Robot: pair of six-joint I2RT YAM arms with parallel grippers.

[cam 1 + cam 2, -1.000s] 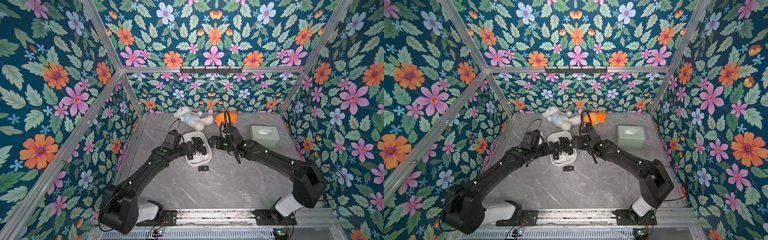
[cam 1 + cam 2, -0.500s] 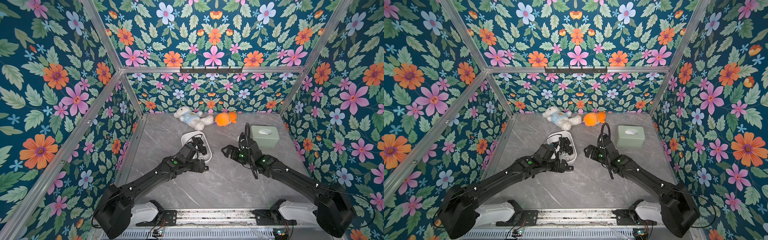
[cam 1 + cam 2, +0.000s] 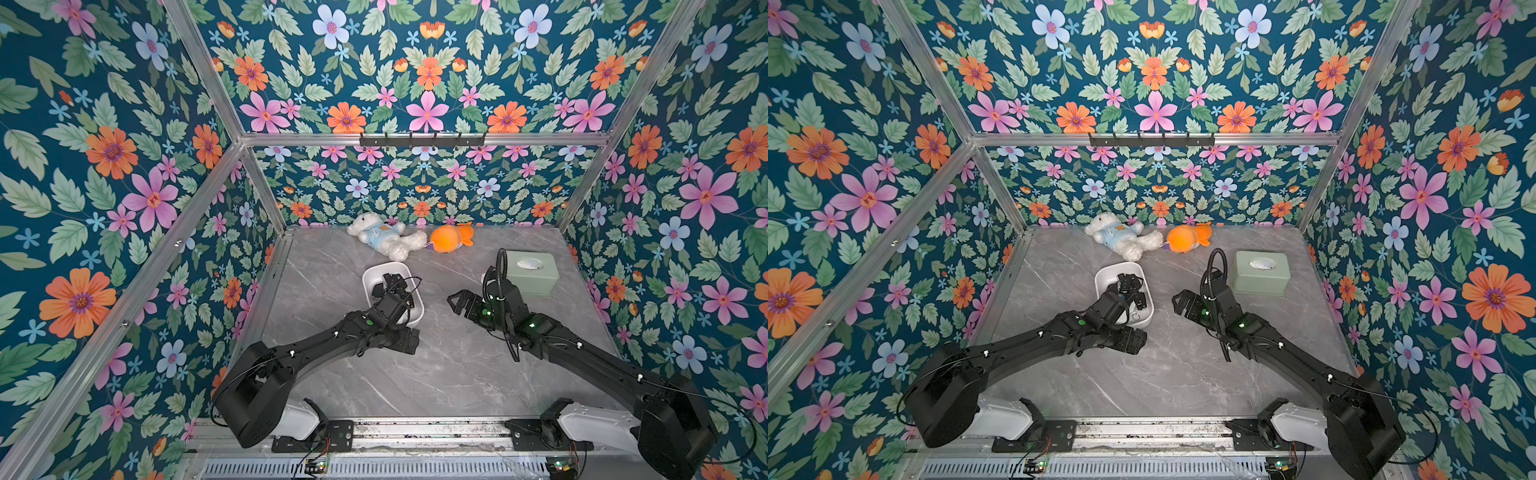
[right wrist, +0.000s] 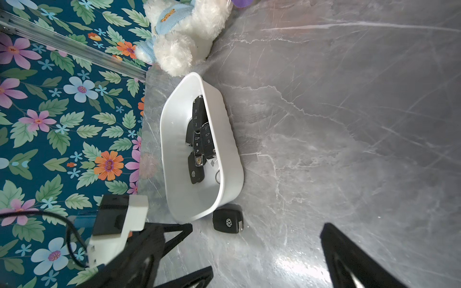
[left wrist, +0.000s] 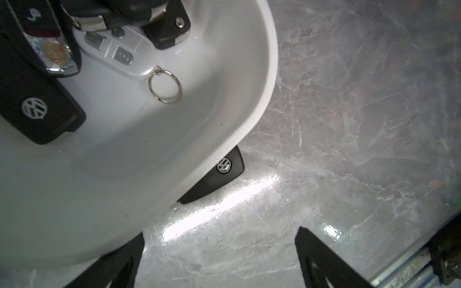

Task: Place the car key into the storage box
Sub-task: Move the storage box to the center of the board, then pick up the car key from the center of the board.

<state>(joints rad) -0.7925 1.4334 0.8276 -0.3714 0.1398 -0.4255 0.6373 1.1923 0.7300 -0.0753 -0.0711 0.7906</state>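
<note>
The car key (image 4: 227, 222), black with a round silver badge, lies flat on the table against the near end of the white storage box (image 4: 234, 154). In the left wrist view the car key (image 5: 219, 174) is partly hidden behind the storage box rim (image 5: 269, 74). My left gripper (image 5: 219, 249) stands open just short of it, with bare table between its fingers. In both top views the left gripper (image 3: 409, 338) covers the key. My right gripper (image 3: 457, 301) hovers open and empty to the right of the box. Several other keys (image 4: 198, 139) lie in the box.
A white teddy (image 3: 382, 239) and an orange plush (image 3: 446, 240) lie by the back wall. A sage-green box (image 3: 530, 270) with an oval slot stands at the back right, just behind the right wrist. Floral walls enclose the table on three sides.
The left gripper has drawn back from over the box to its near end, beside the key. The right gripper has pulled away from the box to the right.
</note>
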